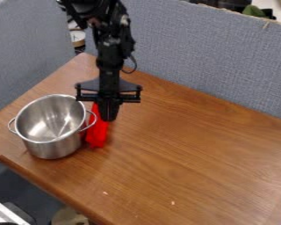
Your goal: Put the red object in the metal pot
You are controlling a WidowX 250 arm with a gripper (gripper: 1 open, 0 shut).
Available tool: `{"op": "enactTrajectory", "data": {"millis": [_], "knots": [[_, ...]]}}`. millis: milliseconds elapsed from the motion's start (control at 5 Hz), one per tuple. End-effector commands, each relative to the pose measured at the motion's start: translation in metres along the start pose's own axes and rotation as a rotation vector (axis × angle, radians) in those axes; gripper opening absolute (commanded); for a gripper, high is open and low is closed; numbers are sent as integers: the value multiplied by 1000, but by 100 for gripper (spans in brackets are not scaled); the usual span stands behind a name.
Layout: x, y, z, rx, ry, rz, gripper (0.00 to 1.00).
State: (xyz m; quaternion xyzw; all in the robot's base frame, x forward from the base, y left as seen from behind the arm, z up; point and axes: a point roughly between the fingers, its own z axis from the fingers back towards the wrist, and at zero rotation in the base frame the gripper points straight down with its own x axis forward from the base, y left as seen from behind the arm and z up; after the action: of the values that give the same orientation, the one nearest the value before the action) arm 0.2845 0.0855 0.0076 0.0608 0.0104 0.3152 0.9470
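Nearest me, the metal pot [50, 126] is sitting empty on the left of the table [190, 158]. Just to its right the red object [98, 128] is lying on the wood, touching the pot's wall. Behind that, my gripper [108, 111] is over the red object's far end. I'm judging the grasp, lift and drop remain.

claw [108, 112]: over red object [98, 132] | metal pot [49, 126]: just beside
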Motion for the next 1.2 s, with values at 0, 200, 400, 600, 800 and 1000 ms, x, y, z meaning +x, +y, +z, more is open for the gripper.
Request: {"op": "enactTrajectory", "data": {"millis": [0, 200, 400, 600, 800, 1000], "knots": [[-10, -6, 18, -17, -32, -84, 0], [-24, -16, 26, -31, -39, -183, 100], [-21, -7, 49, -45, -65, -378, 0], [-19, 12, 81, -26, -94, -543, 0], [-22, 18, 98, -14, -137, -779, 0], [-29, 23, 105, -14, -166, -989, 100]]}}
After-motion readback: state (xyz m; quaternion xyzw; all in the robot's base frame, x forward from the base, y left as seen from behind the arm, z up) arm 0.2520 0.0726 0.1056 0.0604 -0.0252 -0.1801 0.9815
